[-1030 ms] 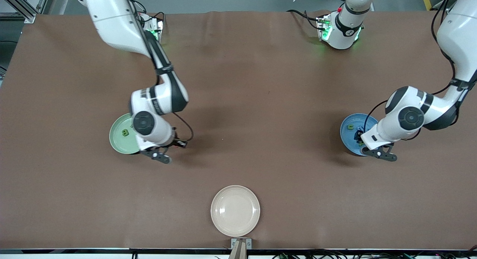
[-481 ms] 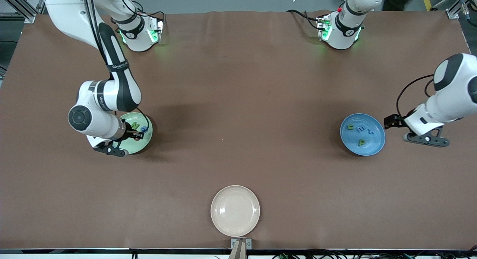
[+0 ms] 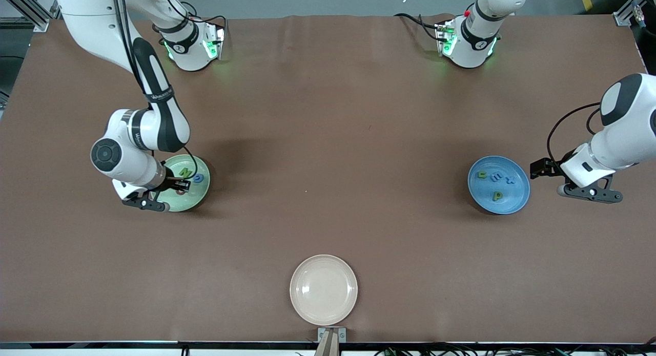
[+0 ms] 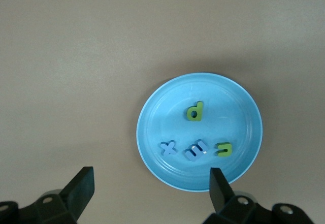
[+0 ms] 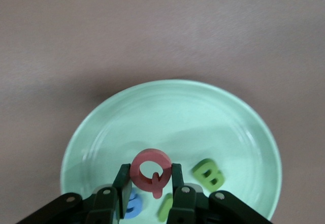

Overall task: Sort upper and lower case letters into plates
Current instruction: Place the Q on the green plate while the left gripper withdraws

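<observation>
Three plates, right gripper (image 5: pixel 150 183) pinching red Q (image 5: pixel 151 171) (over green plate (image 5: pixel 172 107))

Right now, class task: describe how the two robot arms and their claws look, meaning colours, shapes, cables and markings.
Both arms are glossy white with rounded black joints. The right claw and left claw have black flat fingers on white bodies. Thin black cables loop along each arm, and white lettering marks the right arm's black band. Both bases glow green.
</observation>
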